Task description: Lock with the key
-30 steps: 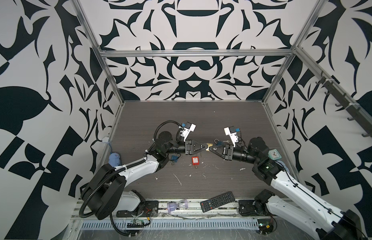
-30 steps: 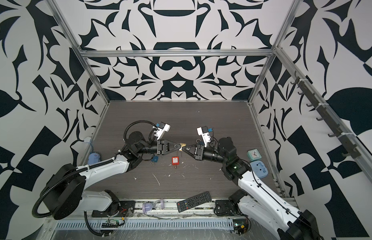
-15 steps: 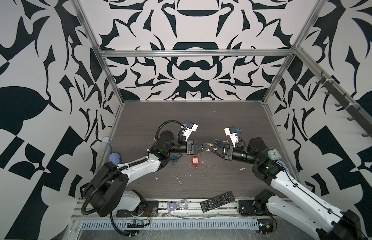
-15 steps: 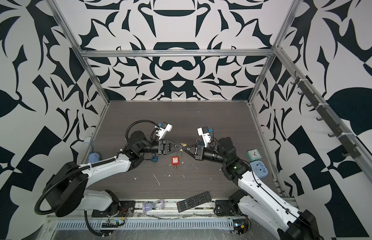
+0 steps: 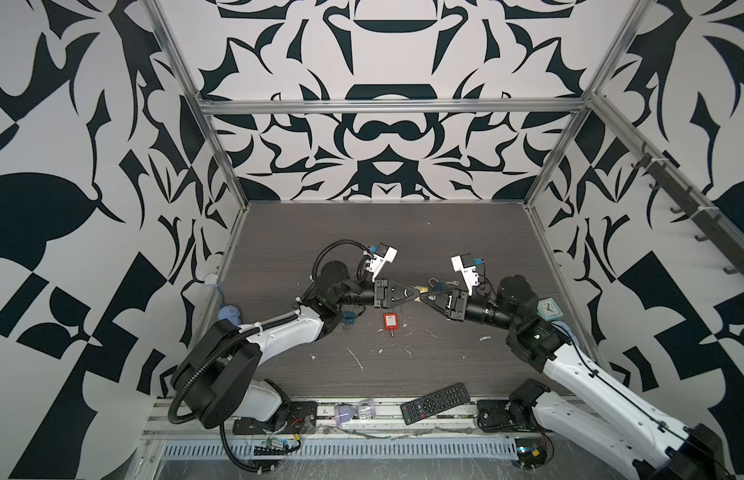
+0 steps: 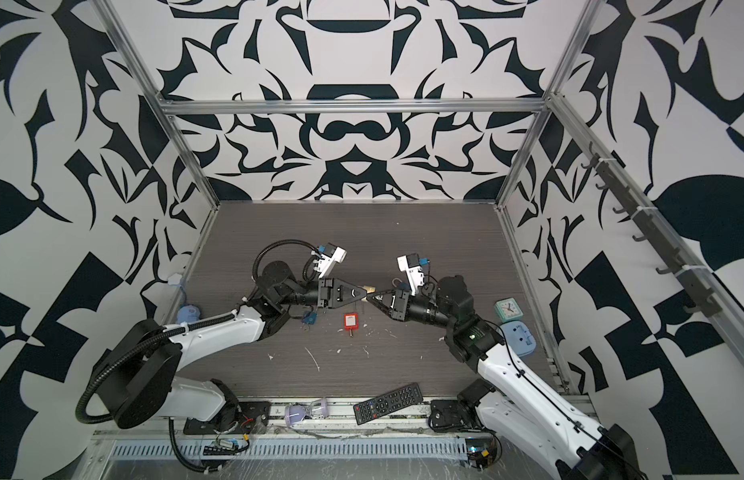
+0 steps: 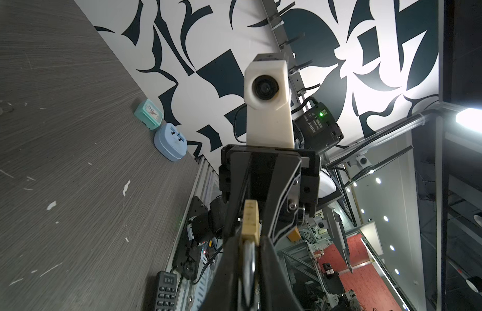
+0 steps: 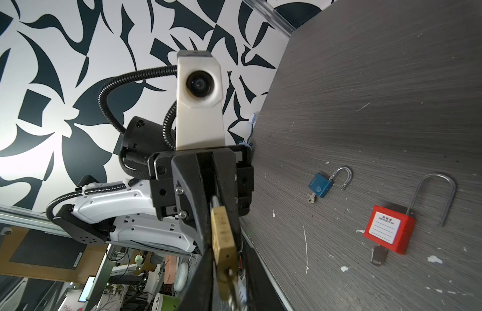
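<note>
White arm shells (image 5: pixel 287 332), black joint housings (image 5: pixel 513 293); ribbed black conduit (image 8: pixel 132 75) behind left gripper (image 5: pixel 418 293); cream camera mounts (image 7: pixel 269 121) above jaws; green LED (image 7: pixel 321 114); silver screws (image 8: pixel 180 190).

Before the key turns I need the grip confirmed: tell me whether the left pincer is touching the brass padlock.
Touching. In the left wrist view the left pincer presses against both sides of the brass padlock, no gap visible.

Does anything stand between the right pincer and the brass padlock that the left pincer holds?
Nothing visible does. The brass padlock, clamped in the left pincer, reaches between the fingers of the right pincer; the red padlock lies on the table below, apart.
</note>
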`<state>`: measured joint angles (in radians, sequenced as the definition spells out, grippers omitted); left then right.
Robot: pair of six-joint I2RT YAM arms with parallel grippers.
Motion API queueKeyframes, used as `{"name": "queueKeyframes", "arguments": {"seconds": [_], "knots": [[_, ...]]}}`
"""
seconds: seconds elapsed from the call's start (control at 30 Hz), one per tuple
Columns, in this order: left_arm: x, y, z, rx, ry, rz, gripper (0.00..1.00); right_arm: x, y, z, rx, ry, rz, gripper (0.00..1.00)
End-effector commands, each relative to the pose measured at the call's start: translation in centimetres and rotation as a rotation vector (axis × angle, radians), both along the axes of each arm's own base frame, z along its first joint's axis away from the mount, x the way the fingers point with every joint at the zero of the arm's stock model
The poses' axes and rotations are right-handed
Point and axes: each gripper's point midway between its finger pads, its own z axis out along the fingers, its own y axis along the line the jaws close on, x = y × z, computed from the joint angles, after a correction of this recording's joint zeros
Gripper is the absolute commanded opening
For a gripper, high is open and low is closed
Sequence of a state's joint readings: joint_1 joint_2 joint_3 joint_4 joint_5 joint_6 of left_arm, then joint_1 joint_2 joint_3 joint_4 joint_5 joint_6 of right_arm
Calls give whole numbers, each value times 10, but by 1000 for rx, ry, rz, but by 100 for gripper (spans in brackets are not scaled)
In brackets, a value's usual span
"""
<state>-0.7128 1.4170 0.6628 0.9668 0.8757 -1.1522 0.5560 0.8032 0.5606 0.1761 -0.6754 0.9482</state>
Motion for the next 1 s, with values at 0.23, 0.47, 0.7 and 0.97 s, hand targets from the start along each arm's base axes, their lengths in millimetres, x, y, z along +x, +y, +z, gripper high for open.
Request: {"name": "queueKeyframes", "arguments": {"seconds": [0.23,0.47,0.7,0.97], "knots": [[0,7,5,-20,-34,14,0,-10,-16,25,-2,-115,-48,39],[-1,8,7,-23,-34,10,0,-2,-23,18,-80,-106,-106,39],[0,7,8,-22,-33,9,0,1,-30,31,-95,-157,-150,39],[1,6,8,-22,-31,12,0,5,-18,29,-58,-136,-103,33]]}}
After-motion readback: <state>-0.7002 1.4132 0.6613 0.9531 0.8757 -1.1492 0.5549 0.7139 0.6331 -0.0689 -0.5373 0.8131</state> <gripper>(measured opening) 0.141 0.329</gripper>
